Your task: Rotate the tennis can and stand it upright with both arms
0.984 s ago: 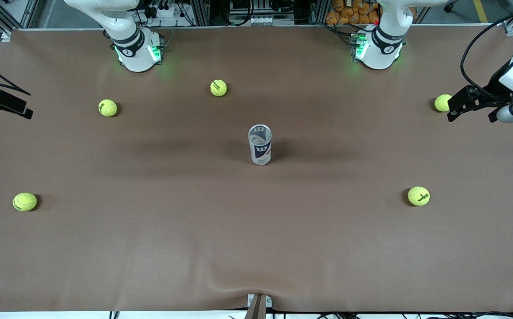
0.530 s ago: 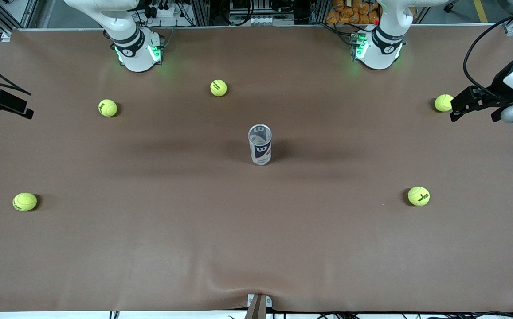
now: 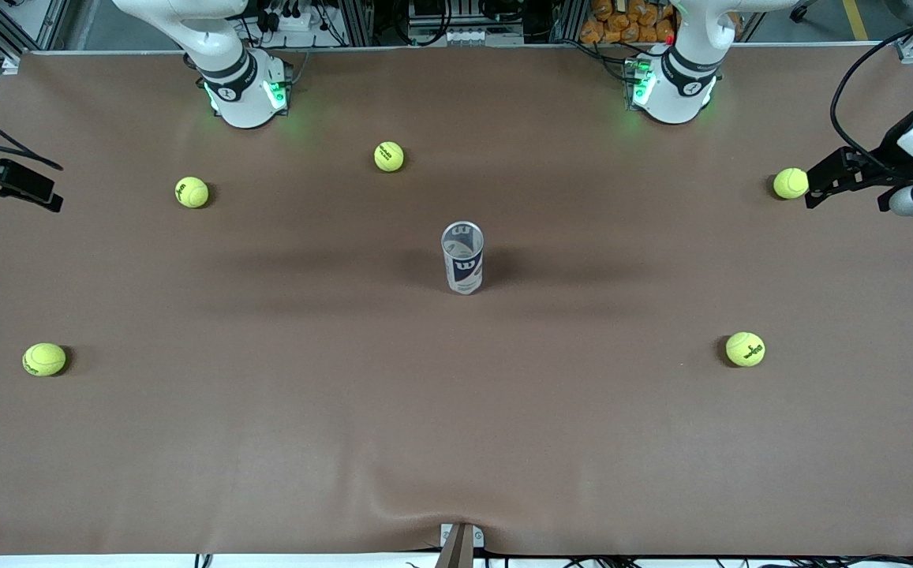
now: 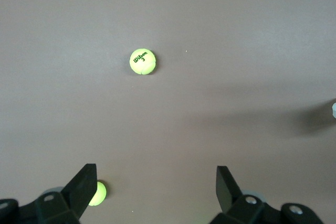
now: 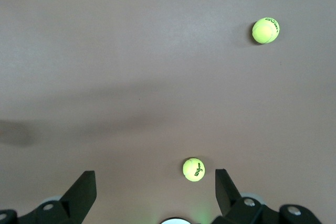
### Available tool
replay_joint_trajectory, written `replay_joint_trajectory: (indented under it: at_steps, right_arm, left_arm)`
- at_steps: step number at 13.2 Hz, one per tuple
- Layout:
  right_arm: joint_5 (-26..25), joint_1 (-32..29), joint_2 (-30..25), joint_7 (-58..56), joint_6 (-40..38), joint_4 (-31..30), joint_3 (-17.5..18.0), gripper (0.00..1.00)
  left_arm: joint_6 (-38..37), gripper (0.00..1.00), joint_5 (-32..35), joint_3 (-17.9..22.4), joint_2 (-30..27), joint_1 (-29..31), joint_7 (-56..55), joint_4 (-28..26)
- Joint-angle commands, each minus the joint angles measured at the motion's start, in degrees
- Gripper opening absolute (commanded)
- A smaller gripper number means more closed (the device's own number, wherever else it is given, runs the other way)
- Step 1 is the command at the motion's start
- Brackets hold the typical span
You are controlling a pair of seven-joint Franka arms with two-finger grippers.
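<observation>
The tennis can stands upright on its base in the middle of the brown table, open silver rim up, with its white and dark-blue label toward the front camera. Only a sliver of it shows at the edge of the left wrist view. My left gripper hangs open and empty over the left arm's end of the table, beside a tennis ball; it is wide open in its own view. My right gripper hangs open and empty over the right arm's end, also wide open. Both are well away from the can.
Several yellow-green tennis balls lie scattered: one and another near the right arm's base, one and one nearer the front camera. The table cover wrinkles at its front edge.
The left gripper has drawn back a little toward its end of the table, uncovering the ball beside it. The right gripper has barely shifted. The can has not moved.
</observation>
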Motion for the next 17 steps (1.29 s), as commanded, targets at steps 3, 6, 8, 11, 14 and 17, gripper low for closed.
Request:
replay_joint_trajectory:
  at_steps: [3,6,8,11,14,17]
  right_arm:
    - [-0.9,0.3,-0.2,0.4,-0.5,0.3,-0.3,1.00]
    - [-0.9,0.0,-0.2,0.5,-0.5,0.4,-0.4,1.00]
    - [-0.9,-0.1,-0.3,0.5,-0.5,0.4,-0.4,1.00]
    - [-0.9,-0.1,-0.3,0.5,-0.5,0.4,-0.5,1.00]
    - [-0.9,-0.1,-0.3,0.6,-0.5,0.4,-0.5,1.00]
    - [-0.9,-0.1,-0.2,0.6,-0.5,0.4,-0.5,1.00]
  left_arm:
    - [-0.4,1.00,0.3,0.2,-1.0,-0.2,0.8,-0.4]
    - [-0.3,1.00,0.2,0.2,-0.7,-0.1,1.1,-0.1]
    - [-0.3,1.00,0.2,0.1,-0.7,-0.2,1.1,-0.1]
    - [-0.4,1.00,0.3,0.0,-0.6,-0.3,0.8,0.0]
    - [-0.4,1.00,0.3,0.1,-0.7,-0.2,0.8,0.0]
    - [-0.4,1.00,0.3,0.1,-0.6,-0.2,1.3,0.0]
